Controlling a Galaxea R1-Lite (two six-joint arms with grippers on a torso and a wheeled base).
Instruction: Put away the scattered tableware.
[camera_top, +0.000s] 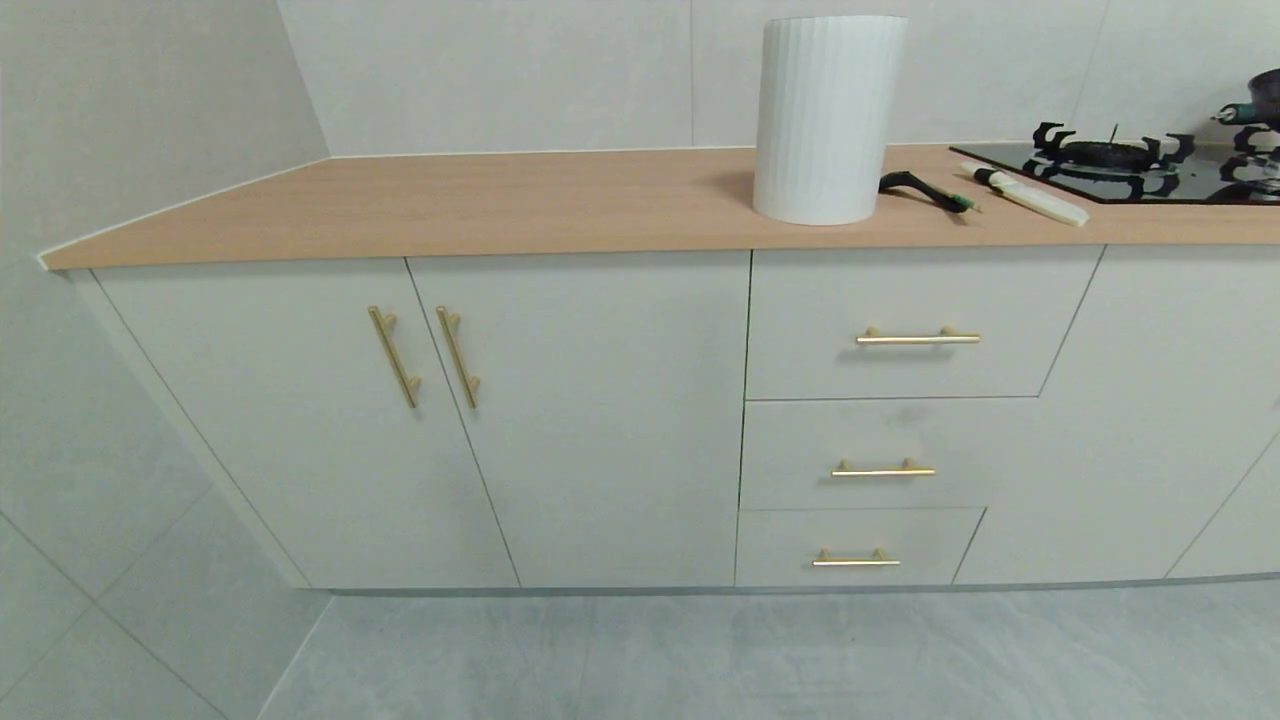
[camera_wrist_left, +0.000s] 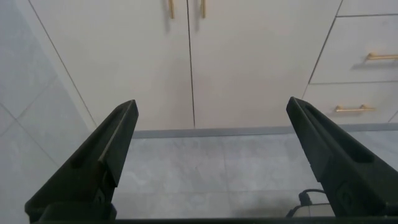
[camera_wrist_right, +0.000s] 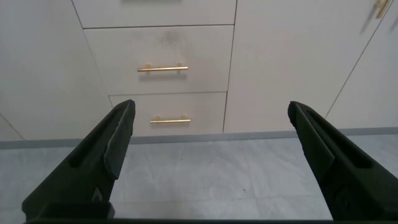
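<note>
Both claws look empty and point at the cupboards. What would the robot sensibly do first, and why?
Probably raise the right gripper toward the counter. It hangs open and empty down by the lower drawers, while the black-handled utensil and the pale utensil lie up on that side, beside the white ribbed container.

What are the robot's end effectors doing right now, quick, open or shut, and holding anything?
Left end effector: open, holding nothing.
Right end effector: open, holding nothing.
</note>
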